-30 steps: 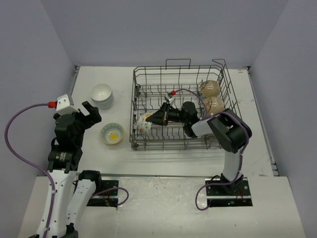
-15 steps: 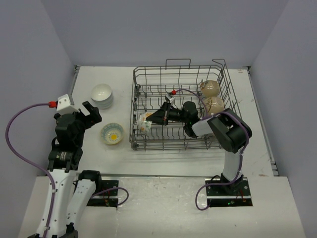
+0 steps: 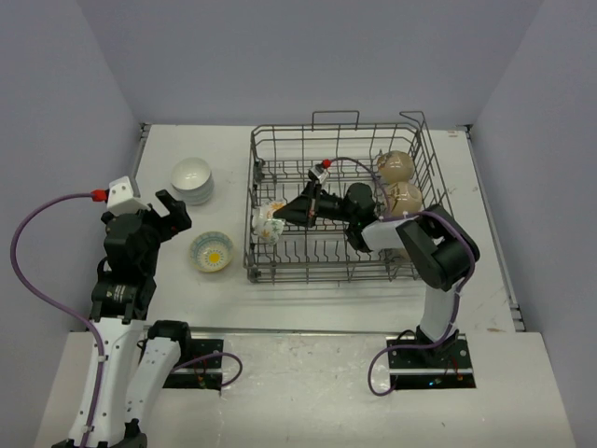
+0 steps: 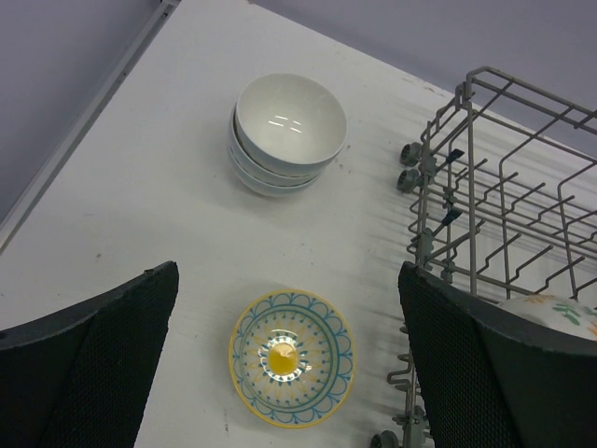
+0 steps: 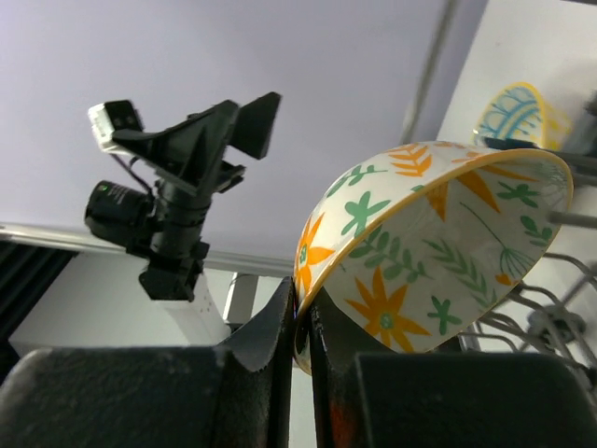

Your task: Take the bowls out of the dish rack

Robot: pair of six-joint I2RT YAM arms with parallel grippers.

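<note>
White table (image 3: 308, 303), right fingers (image 5: 261, 359) pinch the floral bowl (image 3: 269, 224) at the left end of the rack (image 3: 317, 277); left fingers (image 4: 93, 364) spread.

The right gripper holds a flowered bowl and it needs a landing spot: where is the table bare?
Bare: the strip between the white bowl stack and the dish rack, and the table in front of the rack up to the near edge. Crowded: around the patterned bowl, under the open left gripper.
</note>
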